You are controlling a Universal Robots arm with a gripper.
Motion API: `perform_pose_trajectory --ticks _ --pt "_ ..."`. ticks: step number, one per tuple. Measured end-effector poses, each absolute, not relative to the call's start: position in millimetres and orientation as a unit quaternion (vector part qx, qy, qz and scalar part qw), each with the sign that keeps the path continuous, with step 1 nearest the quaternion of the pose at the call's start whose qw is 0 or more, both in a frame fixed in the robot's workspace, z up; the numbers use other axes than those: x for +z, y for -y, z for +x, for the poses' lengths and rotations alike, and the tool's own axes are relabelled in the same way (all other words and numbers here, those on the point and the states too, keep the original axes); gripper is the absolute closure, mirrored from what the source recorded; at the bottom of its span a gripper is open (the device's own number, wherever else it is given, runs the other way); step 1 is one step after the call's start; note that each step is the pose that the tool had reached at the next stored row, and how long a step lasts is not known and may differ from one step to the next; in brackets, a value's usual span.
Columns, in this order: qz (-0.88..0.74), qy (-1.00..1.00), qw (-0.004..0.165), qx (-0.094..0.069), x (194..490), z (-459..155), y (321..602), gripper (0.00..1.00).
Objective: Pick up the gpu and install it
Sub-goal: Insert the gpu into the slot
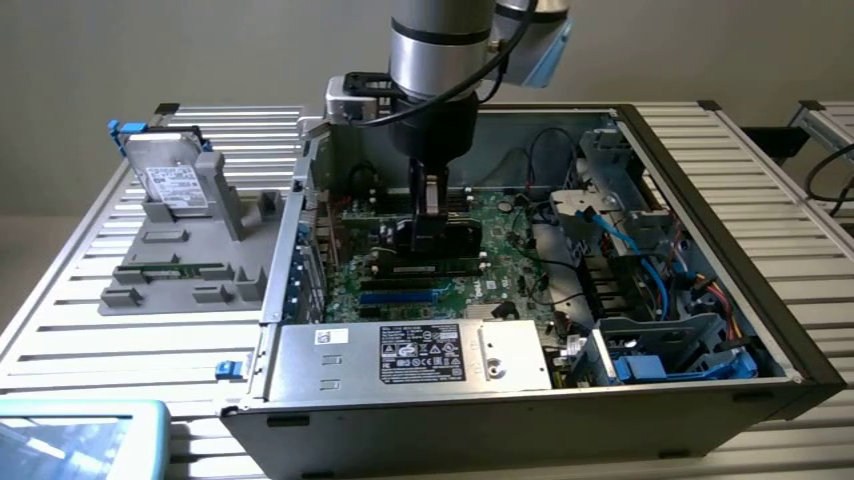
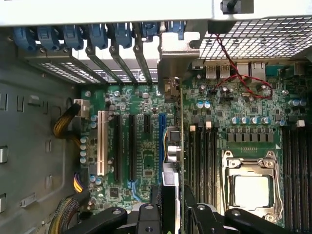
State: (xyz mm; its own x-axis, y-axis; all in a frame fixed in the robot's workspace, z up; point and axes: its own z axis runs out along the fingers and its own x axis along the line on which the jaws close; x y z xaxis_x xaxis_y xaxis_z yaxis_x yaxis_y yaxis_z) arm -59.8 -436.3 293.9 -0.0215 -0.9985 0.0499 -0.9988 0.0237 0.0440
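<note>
Inside the open case (image 1: 747, 220), lying on the bench (image 1: 80, 320), the arm (image 1: 434, 60) reaches straight down over the board (image 1: 497, 275). The pincer (image 1: 435, 212) is clamped on the gpu (image 1: 451, 240), one finger on each flat face. In the exterior view the arm covers much of the card, and only a dark block shows below the fingers.

In the wrist view the gpu (image 2: 172, 146) is seen edge-on, so neither face can be read, only a thin strip with some silver and black. The fingers (image 2: 146, 217) are cut off at the frame edge, the pincer (image 2: 171, 208) straddling the card. The card's lower edge is hidden beneath it, so I cannot tell whether it sits in a slot or hangs just above. It stands upright on its long edge, just beside the blue slot (image 2: 161, 134).

Its long axis runs parallel to the slots, from the pincer toward the rear wall of the case, and its bracket (image 2: 174, 61) meets that wall beside the row of slot covers (image 2: 114, 61). The socket (image 2: 251, 187) lies on the card's other side. On the exterior view's left a drive (image 1: 174, 180) stands in a grey holder, well apart from the case.
</note>
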Motion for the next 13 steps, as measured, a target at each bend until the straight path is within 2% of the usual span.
perform_pose_trajectory --ticks 13 --pt "0.699 0.715 0.033 0.002 286.7 -63.4 441.0 0.72"
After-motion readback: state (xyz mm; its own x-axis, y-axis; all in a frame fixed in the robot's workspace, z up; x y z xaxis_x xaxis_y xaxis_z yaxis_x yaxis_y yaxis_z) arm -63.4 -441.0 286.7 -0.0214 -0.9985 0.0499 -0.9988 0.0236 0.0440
